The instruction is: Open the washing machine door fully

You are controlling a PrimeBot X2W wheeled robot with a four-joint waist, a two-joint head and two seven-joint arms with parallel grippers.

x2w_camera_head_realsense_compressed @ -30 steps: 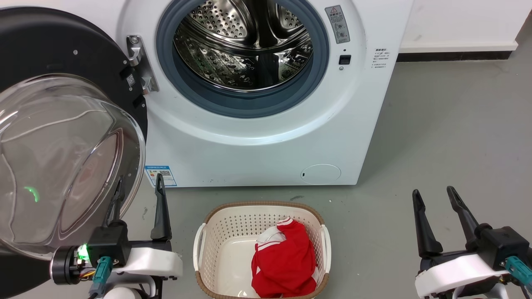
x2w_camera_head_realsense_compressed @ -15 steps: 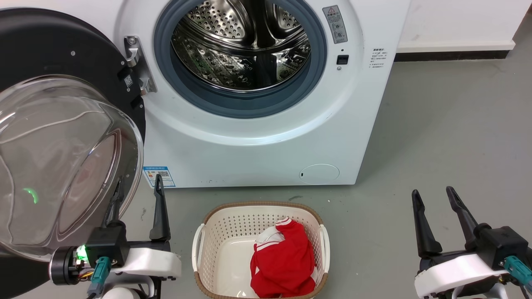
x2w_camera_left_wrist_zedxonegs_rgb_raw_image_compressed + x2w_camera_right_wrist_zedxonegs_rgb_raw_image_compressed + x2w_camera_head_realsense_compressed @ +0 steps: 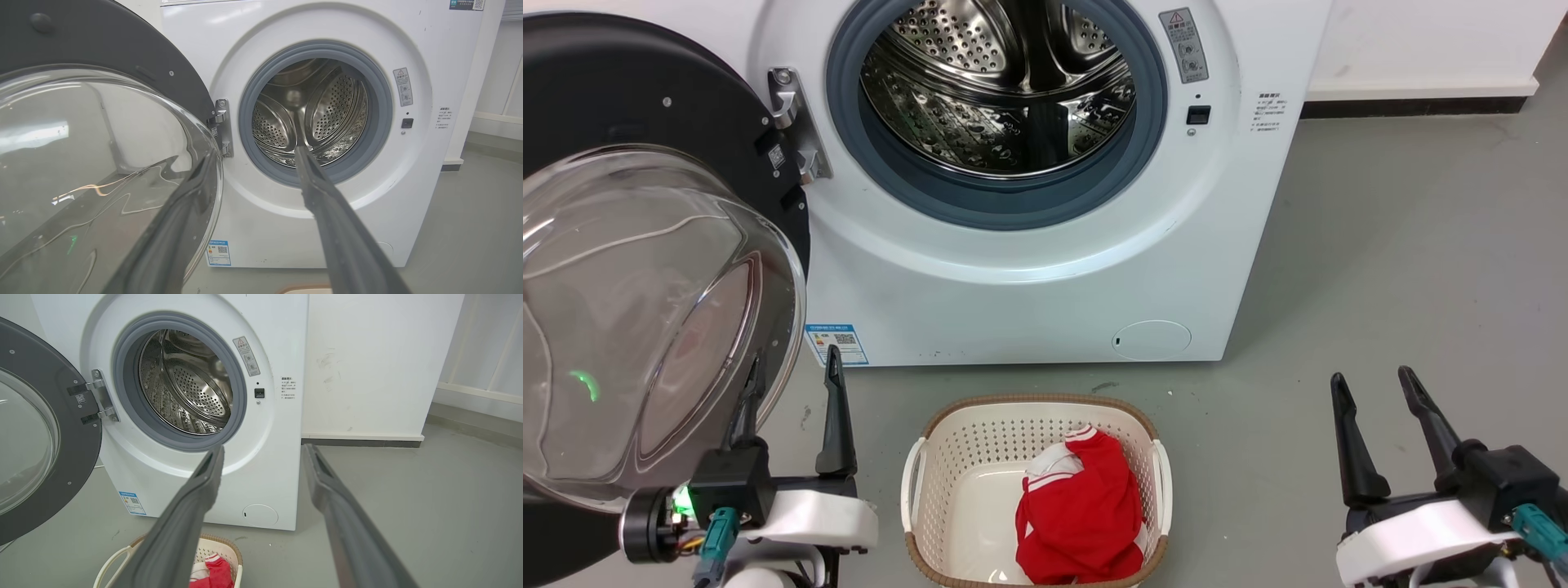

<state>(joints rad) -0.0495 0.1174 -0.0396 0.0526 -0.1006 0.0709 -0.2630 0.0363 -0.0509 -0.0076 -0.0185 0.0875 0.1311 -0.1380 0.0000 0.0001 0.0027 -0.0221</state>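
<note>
Front-loading washing machine standing on a grey floor, seen from the head and both wrists. The washing machine door is swung wide open to the robot's left and hangs from a metal hinge at the left edge of the opening. Its black inner face and clear glass bowl are turned towards the head camera. The steel drum and its grey gasket are fully exposed. A blue label and a round flap sit low on the front panel.

The left jaws are released, with the fingers spread apart. In the left wrist view one finger lies across the rim of the bowl and the other points at the drum; whether the first touches the glass cannot be told. The right jaws are likewise released and grasp nothing. They are low on the robot's right, well apart from the machine.

Between the two arms, a beige basket on the floor holds a red garment.
</note>
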